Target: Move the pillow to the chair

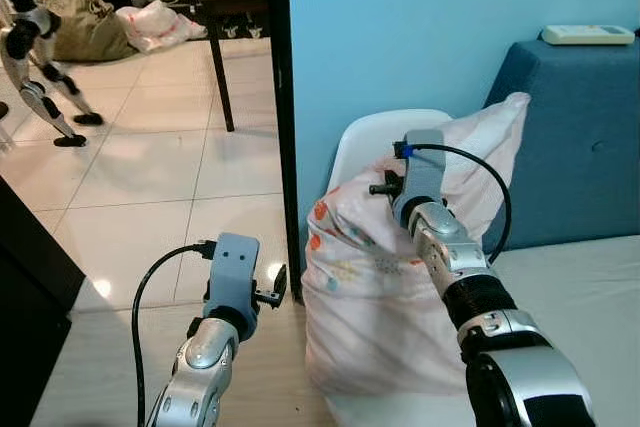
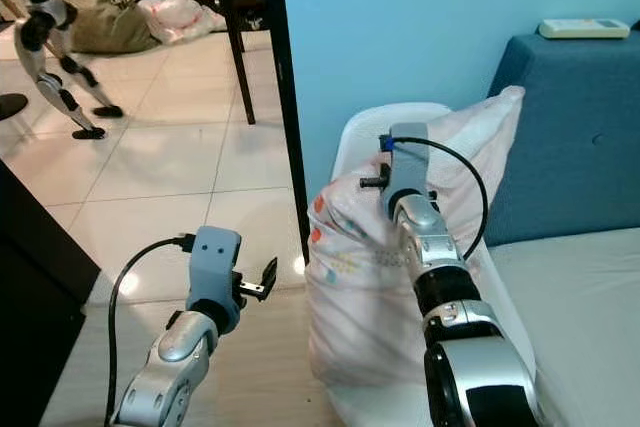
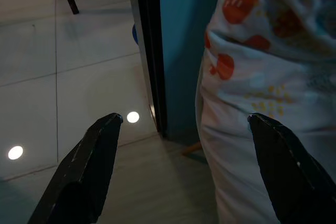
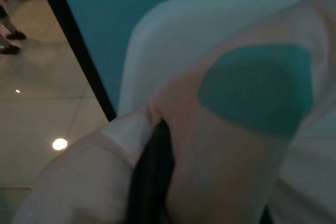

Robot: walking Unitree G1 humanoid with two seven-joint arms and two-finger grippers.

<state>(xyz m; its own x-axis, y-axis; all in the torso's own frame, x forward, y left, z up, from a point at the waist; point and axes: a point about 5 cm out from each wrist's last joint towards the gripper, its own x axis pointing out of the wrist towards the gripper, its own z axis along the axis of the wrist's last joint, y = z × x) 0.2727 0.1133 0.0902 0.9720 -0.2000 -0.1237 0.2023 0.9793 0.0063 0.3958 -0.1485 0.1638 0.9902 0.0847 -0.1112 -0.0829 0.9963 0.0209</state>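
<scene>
Open tiled floor (image 1: pixel 150 177) left of the left gripper (image 1: pixel 280 287); black post (image 1: pixel 280 117), blue wall (image 1: pixel 420 27) and pillow (image 1: pixel 370 297) block its right side.

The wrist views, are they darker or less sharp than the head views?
Both eye views are bright and sharp. The left wrist view is dim, with glare spots on the floor tiles. The right wrist view is dim and soft, the pillow blurred close to the lens.

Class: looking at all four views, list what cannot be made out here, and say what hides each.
- Right gripper jaws: buried in the pillow fabric, both eye views.
- Chair seat and legs: mostly covered by the pillow.
- Remote buttons: too small.
- Right wrist view: dim, blurred cloth.
</scene>
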